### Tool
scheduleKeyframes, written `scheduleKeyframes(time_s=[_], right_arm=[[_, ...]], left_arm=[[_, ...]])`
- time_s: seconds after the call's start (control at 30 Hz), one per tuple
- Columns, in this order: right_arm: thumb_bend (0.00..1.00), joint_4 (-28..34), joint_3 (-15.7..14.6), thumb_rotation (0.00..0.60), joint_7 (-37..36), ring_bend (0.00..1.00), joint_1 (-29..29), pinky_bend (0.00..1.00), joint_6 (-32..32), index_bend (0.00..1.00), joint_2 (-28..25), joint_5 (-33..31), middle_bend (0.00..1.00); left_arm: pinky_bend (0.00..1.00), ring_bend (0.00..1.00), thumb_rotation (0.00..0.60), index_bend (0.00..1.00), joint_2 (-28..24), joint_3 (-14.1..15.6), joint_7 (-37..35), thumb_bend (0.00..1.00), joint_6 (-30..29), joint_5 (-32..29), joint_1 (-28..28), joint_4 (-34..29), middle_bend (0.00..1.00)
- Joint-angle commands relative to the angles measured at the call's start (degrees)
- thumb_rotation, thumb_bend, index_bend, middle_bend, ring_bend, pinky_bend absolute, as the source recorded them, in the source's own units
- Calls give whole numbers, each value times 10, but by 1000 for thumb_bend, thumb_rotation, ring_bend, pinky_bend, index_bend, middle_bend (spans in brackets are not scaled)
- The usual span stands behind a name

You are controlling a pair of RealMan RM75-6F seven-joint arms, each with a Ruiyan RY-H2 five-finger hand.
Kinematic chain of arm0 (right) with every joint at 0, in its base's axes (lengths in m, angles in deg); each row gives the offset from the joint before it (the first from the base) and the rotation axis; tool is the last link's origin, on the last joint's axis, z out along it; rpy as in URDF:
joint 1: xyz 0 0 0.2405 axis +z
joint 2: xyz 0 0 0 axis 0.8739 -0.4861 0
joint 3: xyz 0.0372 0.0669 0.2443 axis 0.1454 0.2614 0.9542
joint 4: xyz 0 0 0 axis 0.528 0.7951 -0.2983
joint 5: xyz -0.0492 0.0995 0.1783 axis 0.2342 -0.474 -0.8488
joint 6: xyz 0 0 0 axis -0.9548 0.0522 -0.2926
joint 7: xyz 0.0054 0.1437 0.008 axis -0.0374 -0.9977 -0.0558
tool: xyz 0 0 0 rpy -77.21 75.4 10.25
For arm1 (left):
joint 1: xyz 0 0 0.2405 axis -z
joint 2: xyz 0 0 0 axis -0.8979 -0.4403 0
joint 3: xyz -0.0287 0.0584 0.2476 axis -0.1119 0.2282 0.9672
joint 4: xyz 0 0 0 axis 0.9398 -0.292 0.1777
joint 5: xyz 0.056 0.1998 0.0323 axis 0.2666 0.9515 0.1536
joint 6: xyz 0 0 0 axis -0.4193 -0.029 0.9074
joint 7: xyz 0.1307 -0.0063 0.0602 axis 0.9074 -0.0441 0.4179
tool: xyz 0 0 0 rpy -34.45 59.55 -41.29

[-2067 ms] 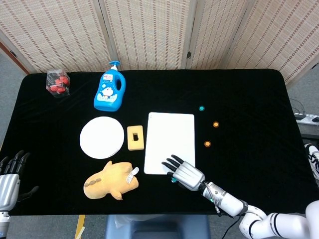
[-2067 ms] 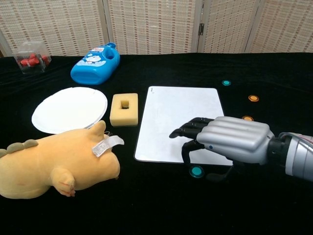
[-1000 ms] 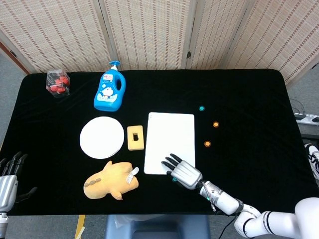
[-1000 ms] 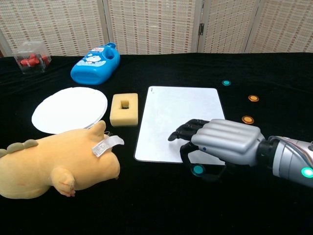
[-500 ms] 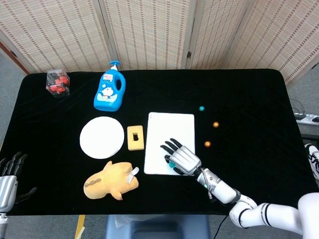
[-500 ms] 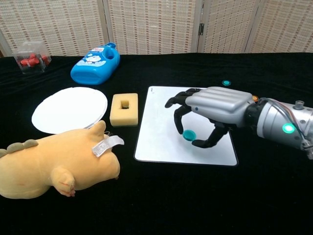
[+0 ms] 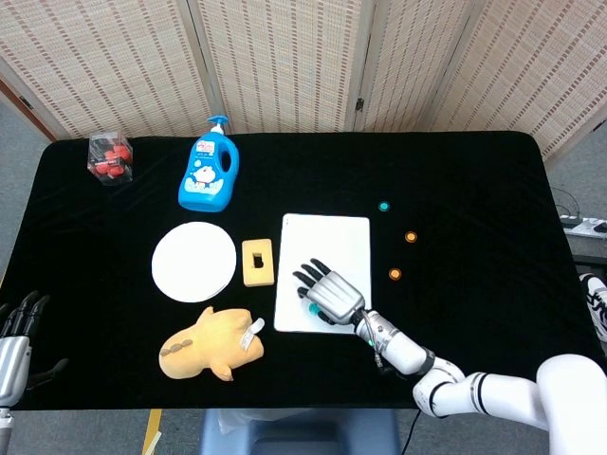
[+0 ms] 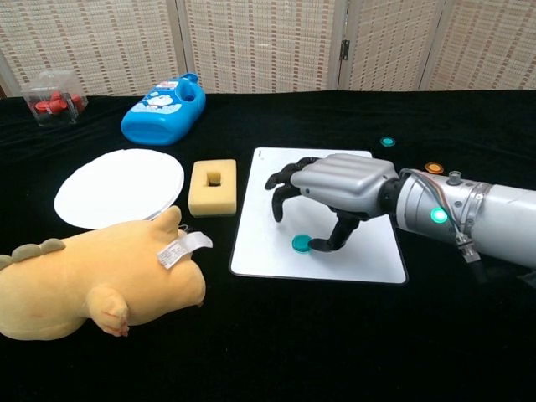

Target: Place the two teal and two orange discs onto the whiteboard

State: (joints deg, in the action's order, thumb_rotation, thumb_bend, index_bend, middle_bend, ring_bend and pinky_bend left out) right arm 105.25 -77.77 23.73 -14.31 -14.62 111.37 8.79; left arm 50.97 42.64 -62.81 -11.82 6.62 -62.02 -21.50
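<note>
One teal disc (image 8: 301, 244) lies flat on the whiteboard (image 8: 261, 230), near its front edge. My right hand (image 8: 335, 188) arches over it with fingers spread and curled down; the thumb tip sits at the disc's right edge and the other fingers stay clear of it. In the head view the same disc (image 7: 313, 310) shows just below my right hand (image 7: 327, 292) on the whiteboard (image 7: 327, 245). The second teal disc (image 7: 383, 206) and two orange discs (image 7: 411, 237) (image 7: 395, 274) rest on the black cloth right of the board. My left hand (image 7: 14, 341) hangs open at the table's near left corner.
Left of the board lie a yellow sponge (image 7: 257, 262), a white plate (image 7: 193, 261) and a yellow plush toy (image 7: 211, 343). A blue soap bottle (image 7: 209, 171) and a clear box of red pieces (image 7: 110, 158) stand at the back left.
My right hand lifted the teal disc from the cloth in front of the board, carried it up and left over the board, and the disc now lies on the board.
</note>
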Motion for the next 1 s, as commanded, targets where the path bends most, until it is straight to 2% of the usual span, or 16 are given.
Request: scheduleKeyframes(time_s=[0.03,0.27,0.53,0.77,1.0], right_arm=[[390,-4,6,600,-8,6,-5,0,11,238,-10,-11,104],[390,-35,36,600,-32,22,-13,0,31,234,-41,-55,112],[390,-112,69,600,-46,29,5,0,-9,273,-55,-135,122],[390,-194,83,600,-32,28,35,0,-50,276,-35,-197,122],[390,-304,86,600,-18,32,77,0,-108,294,10,-243,127]], left_arm=[[0,160,600,36,0,0,1,198,1,2,1,-1,64],[0,161,600,35,0,-1,4,198,2,5,3,-3,64],[0,160,600,36,-2,-1,11,199,2,8,5,-11,64],[0,163,600,36,-5,1,19,198,4,10,7,-21,64],[0,163,600,36,-7,0,29,198,10,4,9,-29,64]])
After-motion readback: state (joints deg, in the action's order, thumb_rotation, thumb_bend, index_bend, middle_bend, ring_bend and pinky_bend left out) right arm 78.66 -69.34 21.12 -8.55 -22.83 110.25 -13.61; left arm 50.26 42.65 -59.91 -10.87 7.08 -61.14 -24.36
